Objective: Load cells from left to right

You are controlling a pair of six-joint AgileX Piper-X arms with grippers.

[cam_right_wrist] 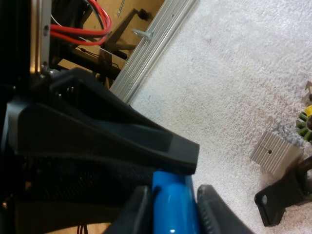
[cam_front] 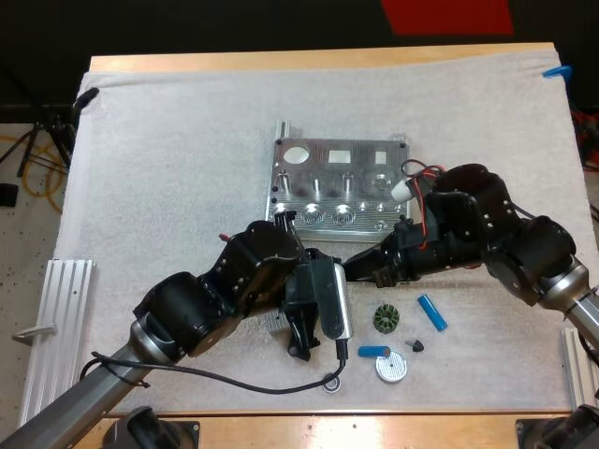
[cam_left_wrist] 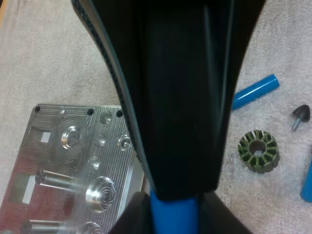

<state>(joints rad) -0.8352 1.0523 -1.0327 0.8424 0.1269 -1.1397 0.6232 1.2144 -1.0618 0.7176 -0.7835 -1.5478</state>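
Handover above the mat (cam_front: 168,187), just in front of the metal fixture (cam_front: 337,182): clenching the blue cell (cam_left_wrist: 173,213) in the left end effector (cam_left_wrist: 173,222), and pinching the same cell from the opposite side with the right end effector (cam_right_wrist: 171,214). Judging it rigid, light, smooth and round, so apt to twist or slide in a pinch. Favouring a hold across the mid-body, square to the axis, keeping one end bare for a bore. Leaving a spare cell (cam_front: 431,311) and a second spare cell (cam_front: 373,352) lying on the mat beside a green stator ring (cam_front: 385,320). Seeing no blue seated in the fixture yet.
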